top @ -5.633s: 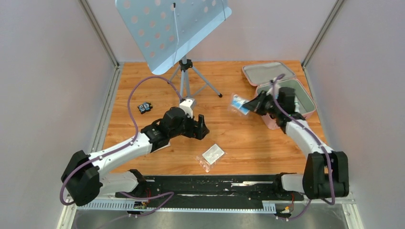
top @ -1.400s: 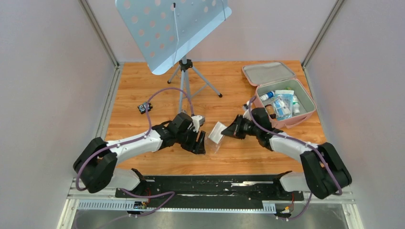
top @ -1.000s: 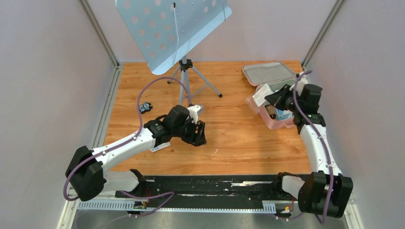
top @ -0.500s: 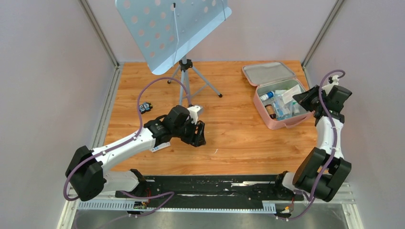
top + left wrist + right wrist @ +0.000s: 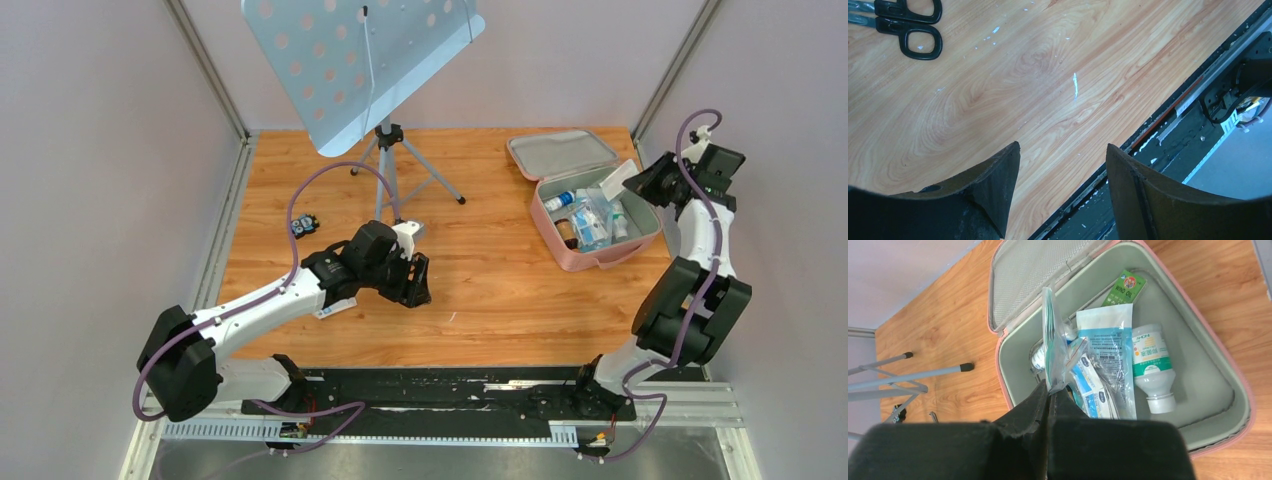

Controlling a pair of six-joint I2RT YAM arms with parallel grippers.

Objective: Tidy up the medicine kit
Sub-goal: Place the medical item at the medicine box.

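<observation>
Pinching one edge of a clear plastic packet, the right gripper has its jaws clenched flat together on the film. The packet sticks out beyond the fingertips, above the open medicine kit. That pink zip case sits at the far right of the wooden table, with its lid laid back toward the far side and the grey lining showing. Inside it a white bottle with a green label lies on its side, touching a blue-and-white sachet. A green box marked WIND OIL rests against the far wall of the case. The left gripper has its jaws spread apart with nothing between them, and it hangs low over bare wood left of the table's middle, well apart from the kit. Black-handled scissors lie on the wood near it. A pale blue perforated music stand rises on its tripod at the far edge.
</observation>
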